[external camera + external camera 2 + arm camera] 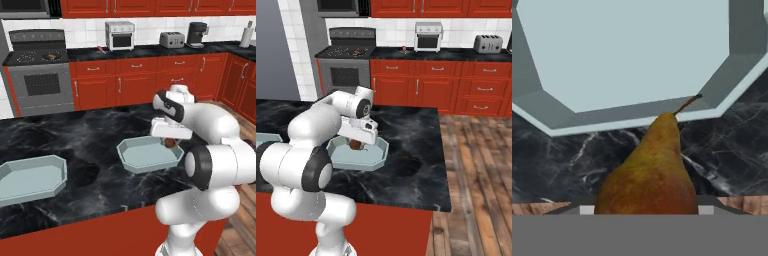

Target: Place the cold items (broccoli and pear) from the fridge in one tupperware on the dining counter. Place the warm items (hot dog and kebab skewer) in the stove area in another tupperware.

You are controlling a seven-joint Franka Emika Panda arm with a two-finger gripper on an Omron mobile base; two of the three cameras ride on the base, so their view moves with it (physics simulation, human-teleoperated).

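A brown-yellow pear [649,170] sits in my gripper [169,139], which is shut on it, stem pointing away from the hand. The pear [171,143] hangs by the far right rim of a pale blue tupperware [135,161] on the dark marble dining counter [90,135]. In the right base view the pear [356,145] hovers at the middle of the tub's [376,156] far side. A second tupperware [30,182] lies further left. Small brown items rest on the stove [51,56] and the back counter [100,49]; which is the hot dog or kebab skewer I cannot tell. The broccoli is out of view.
Red cabinets [135,80] line the back wall, with a toaster oven [120,35], a toaster [172,39] and a coffee maker [197,34] on top. The grey fridge [276,50] stands left of the stove. Wooden floor [476,175] runs to the counter's right.
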